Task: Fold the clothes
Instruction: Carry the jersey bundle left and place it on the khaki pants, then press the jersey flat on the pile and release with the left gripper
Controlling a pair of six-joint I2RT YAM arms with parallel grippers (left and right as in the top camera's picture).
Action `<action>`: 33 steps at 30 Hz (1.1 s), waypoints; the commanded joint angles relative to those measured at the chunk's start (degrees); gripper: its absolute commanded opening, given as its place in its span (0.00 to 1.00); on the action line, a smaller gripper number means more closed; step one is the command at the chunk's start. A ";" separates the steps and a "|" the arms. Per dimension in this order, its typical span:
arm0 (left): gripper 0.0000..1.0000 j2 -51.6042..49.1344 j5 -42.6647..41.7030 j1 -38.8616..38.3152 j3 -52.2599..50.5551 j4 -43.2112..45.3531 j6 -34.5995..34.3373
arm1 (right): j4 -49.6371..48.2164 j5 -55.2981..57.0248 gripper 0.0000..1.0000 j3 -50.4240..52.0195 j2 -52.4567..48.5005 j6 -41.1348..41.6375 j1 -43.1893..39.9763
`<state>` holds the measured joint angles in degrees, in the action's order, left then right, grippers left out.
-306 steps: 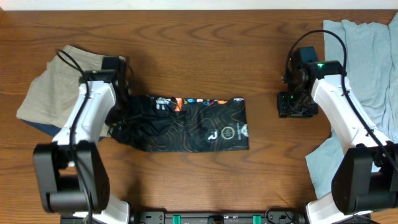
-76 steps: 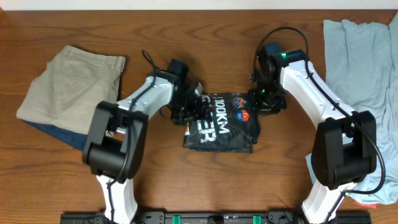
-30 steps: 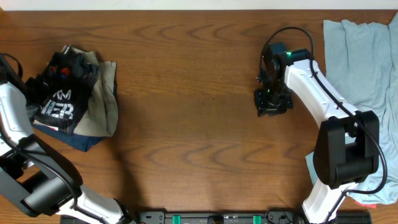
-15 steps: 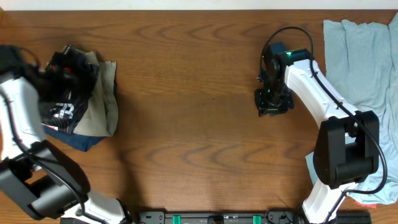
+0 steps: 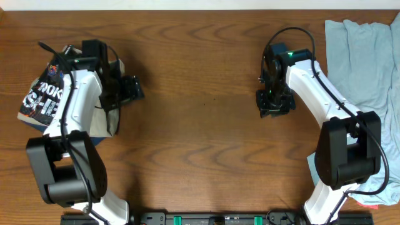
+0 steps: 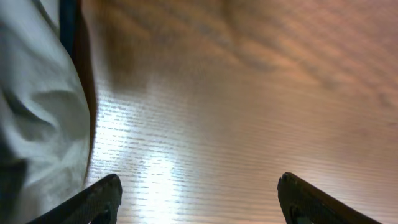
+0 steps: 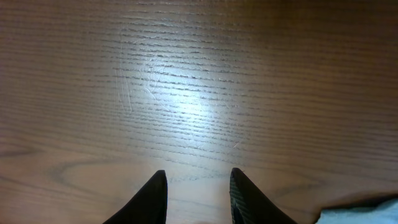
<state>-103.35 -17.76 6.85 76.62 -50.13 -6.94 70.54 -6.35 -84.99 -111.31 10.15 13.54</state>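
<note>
The black jersey point(image 5: 40, 99), folded with white lettering up, lies at the far left of the table on the khaki shorts point(image 5: 101, 122). My left gripper point(image 5: 134, 87) hovers just right of that pile, over bare wood. Its fingers point(image 6: 102, 200) stand wide apart and open, with nothing between them. The left wrist view shows pale fabric point(image 6: 34, 130) at its left edge. My right gripper point(image 5: 273, 104) hangs over bare table at the centre right. In the right wrist view the right gripper point(image 7: 198, 198) is narrowly open and empty.
A large light blue cloth point(image 5: 365, 69) covers the table's right side, and its corner shows in the right wrist view point(image 7: 360, 214). A dark blue layer point(image 5: 94, 141) peeks from under the shorts. Bare wood lies between the two arms.
The left gripper let go of the jersey on the shorts pile and swung right, off the pile and over bare wood. The right arm has moved a little.
</note>
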 commanded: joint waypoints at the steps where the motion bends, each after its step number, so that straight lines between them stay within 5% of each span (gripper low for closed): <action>1: 0.82 -2.10 0.85 0.81 -3.61 2.14 2.93 | 0.00 0.52 0.32 0.26 0.96 -0.61 -0.52; 18: 0.83 -10.45 10.36 12.20 -3.56 16.00 -0.17 | 0.63 0.52 0.32 0.26 0.96 -0.59 -0.50; 28: 0.84 -10.01 -4.83 9.14 -0.79 14.10 3.82 | 0.15 0.52 0.32 0.26 0.96 0.22 -0.55; 33: 0.95 -10.01 -5.18 1.36 -0.79 12.55 5.49 | -2.25 -1.16 0.40 0.26 0.96 3.15 -0.85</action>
<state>-113.16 -20.25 12.86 74.65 -36.97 -3.66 68.97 -6.37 -84.97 -111.31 11.38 13.50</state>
